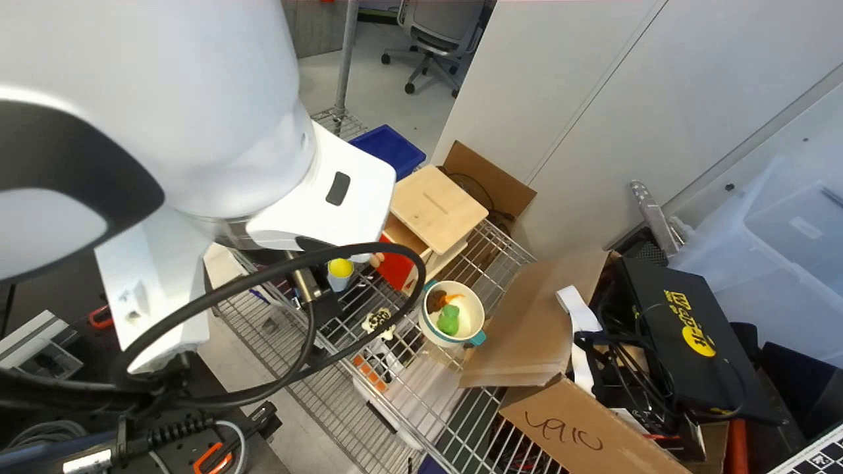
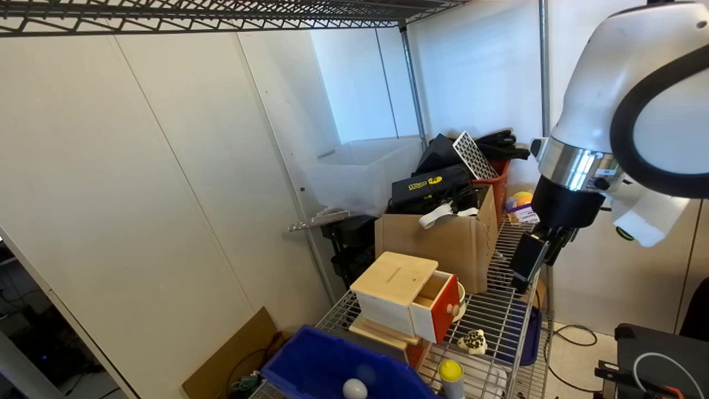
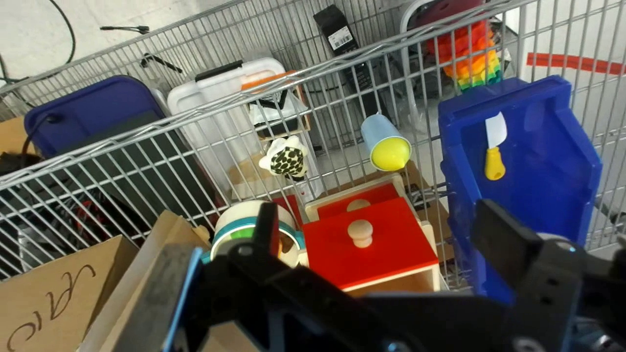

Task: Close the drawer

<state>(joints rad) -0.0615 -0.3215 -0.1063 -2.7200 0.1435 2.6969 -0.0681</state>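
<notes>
Could jam the pulled-out red drawer (image 3: 380, 250) by pushing off-centre with just one side of a wide-spread claw (image 3: 377, 210)

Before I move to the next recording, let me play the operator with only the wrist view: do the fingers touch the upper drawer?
Observer: No. In an exterior view the fingers hang in the air, apart from the upper drawer.
Operator: Is it pushed fully in?
Observer: No. In an exterior view the top of its cabinet ends short of the drawer's front.
Operator: And what is behind that?
Observer: In an exterior view there is a brown board beyond the cabinet's back; whether they touch, I can't tell.
</notes>
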